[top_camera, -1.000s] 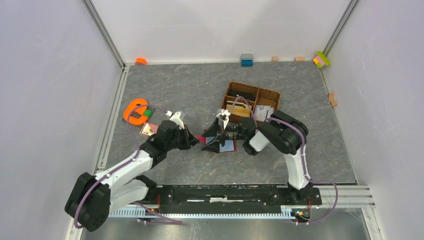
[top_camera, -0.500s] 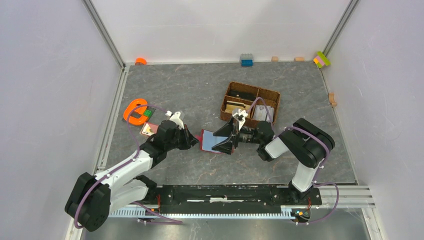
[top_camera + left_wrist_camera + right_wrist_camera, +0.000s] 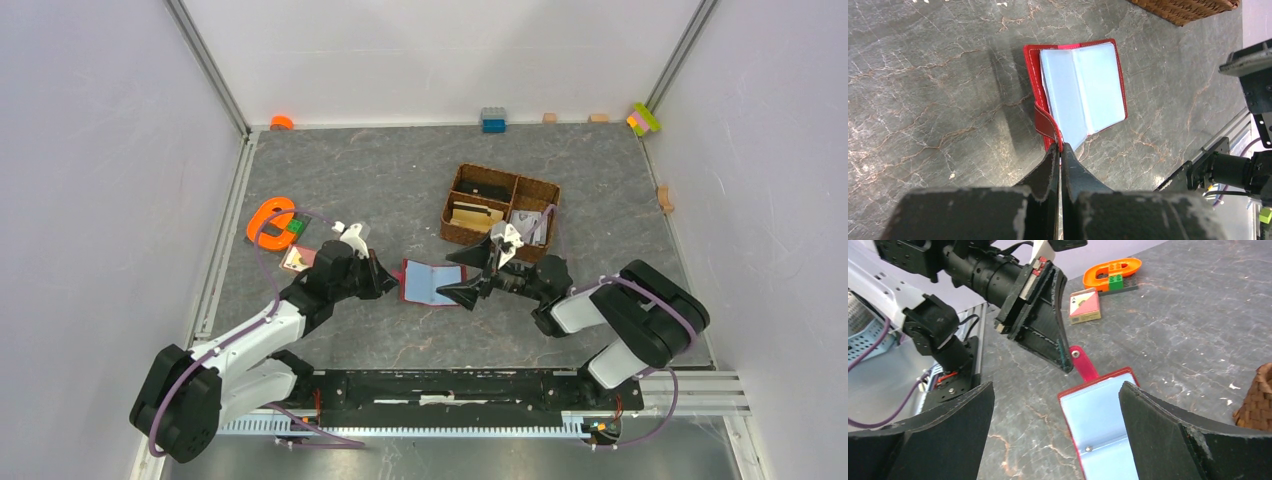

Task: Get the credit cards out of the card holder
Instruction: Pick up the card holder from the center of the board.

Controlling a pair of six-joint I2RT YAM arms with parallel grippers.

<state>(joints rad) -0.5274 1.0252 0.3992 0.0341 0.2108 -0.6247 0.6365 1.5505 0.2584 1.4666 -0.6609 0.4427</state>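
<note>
The card holder (image 3: 430, 284) lies open flat on the table, red outside and light blue inside (image 3: 1083, 87). I cannot tell whether its pale blue leaves are credit cards or sleeves. My left gripper (image 3: 388, 279) is shut on the holder's red strap tab (image 3: 1047, 123) at its left edge, jaws pinched together (image 3: 1061, 151). My right gripper (image 3: 463, 276) stands open just right of the holder, its fingers wide apart over the holder's right half. In the right wrist view the strap (image 3: 1083, 363) runs up to the left gripper's tip (image 3: 1064, 365).
A brown wicker basket (image 3: 503, 177) with compartments stands behind the right gripper; flat tan (image 3: 476, 216) and white-grey (image 3: 529, 224) pieces lie in it. An orange ring with a green brick (image 3: 272, 221) and a small card box (image 3: 296, 258) lie to the left. Small blocks line the back wall.
My right arm has drawn back to the right, but its fingers are still over the right half of the open card holder. The left gripper has stayed shut on the strap.
</note>
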